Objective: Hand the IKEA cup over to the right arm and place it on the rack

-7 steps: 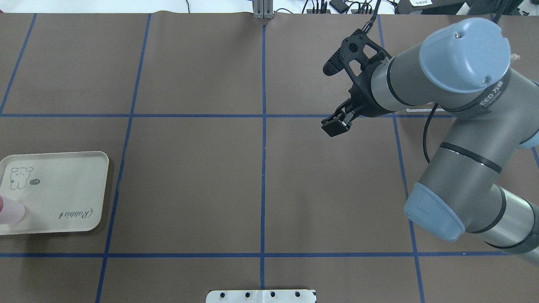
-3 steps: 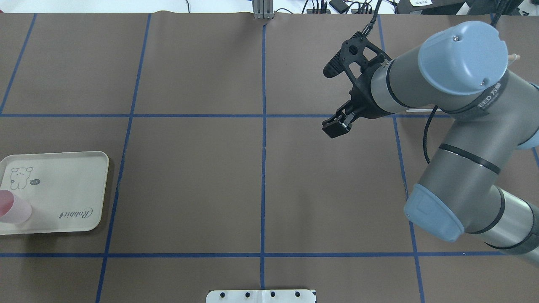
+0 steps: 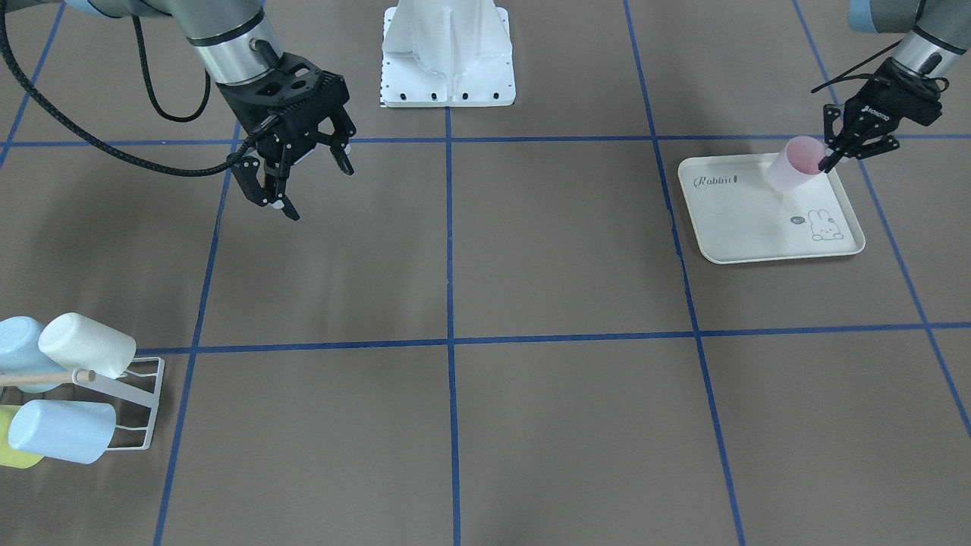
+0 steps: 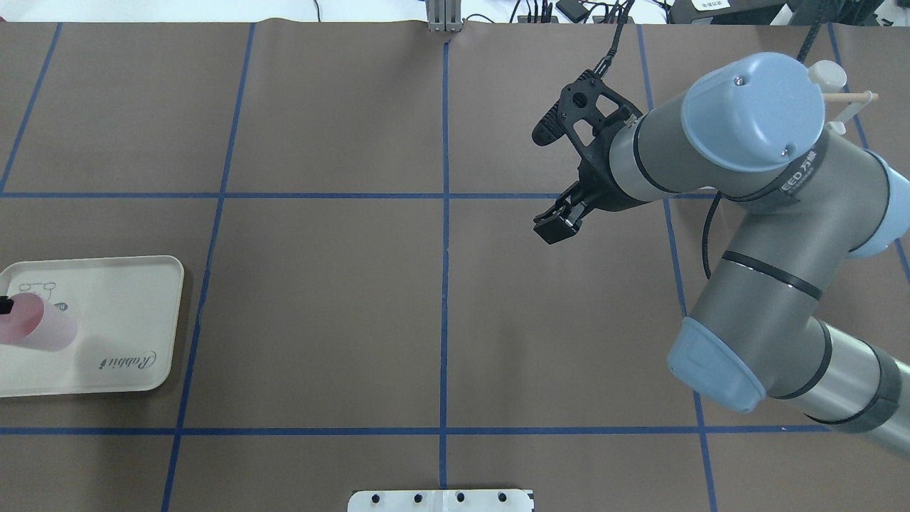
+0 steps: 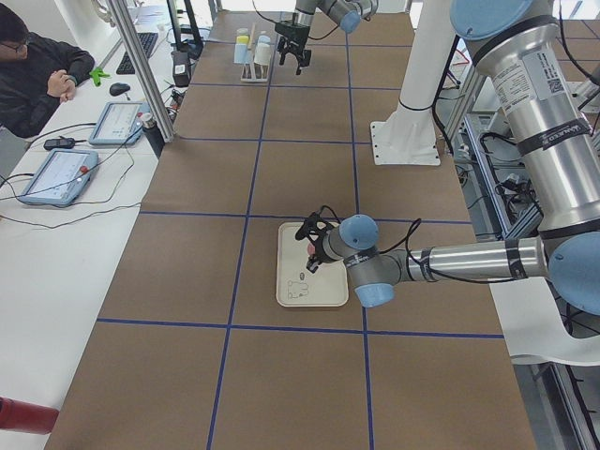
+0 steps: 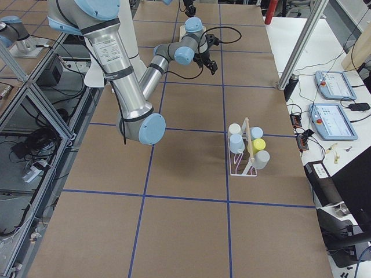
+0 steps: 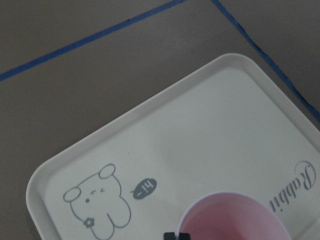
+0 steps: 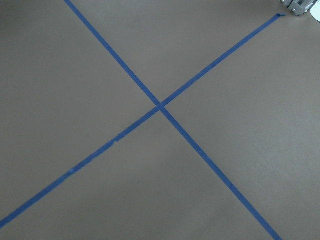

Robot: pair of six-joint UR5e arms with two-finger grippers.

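Left gripper pinches rim of pink cup, tilted over rabbit tray. Right gripper spread, empty, well apart. Handover, rack placement left.

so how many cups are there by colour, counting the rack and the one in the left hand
light blue plastic cups: 2, on the white wire rack
cream-white plastic cup: 1, on the rack
yellow plastic cup: 1, on the rack
pale grey plastic cup: 1, on the rack
pink plastic cup: 1, in the left hand
total: 6
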